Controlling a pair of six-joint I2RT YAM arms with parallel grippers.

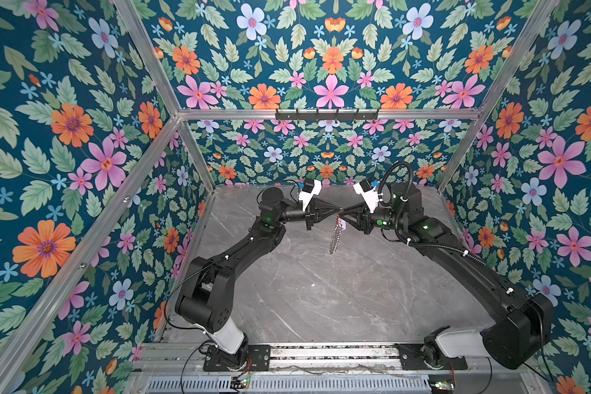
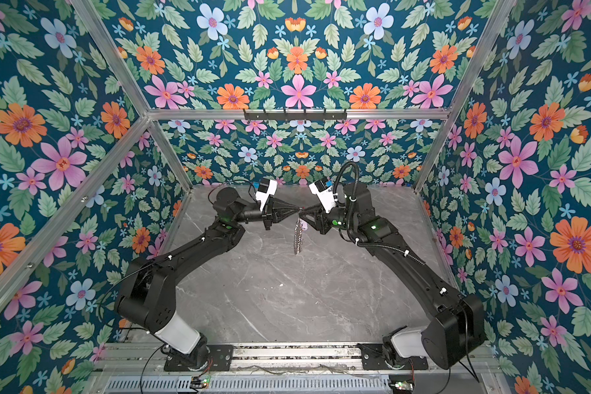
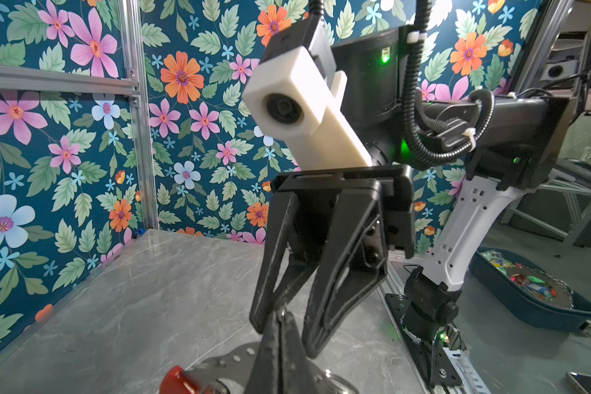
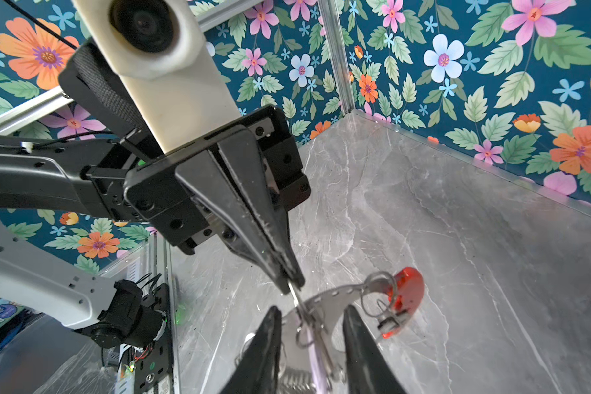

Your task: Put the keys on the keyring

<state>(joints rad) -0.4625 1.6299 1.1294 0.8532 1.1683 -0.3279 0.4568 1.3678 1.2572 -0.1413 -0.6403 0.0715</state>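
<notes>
- left gripper (image 4: 292,282) pinched tight on keyring (image 1: 335,238) wire
- keyring hangs straight below left tips, long axis vertical, red part (image 4: 406,290) near top
- right gripper (image 4: 311,308) partly open, straddling ring, gripping nothing
- key (image 1: 344,225) dangles just under right tips, long axis pointing down

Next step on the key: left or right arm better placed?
Right, likely. The left gripper is shut on the keyring, holding it hanging above the table, so it's committed. The right gripper is open astride the lavender tag, free to close.
</notes>
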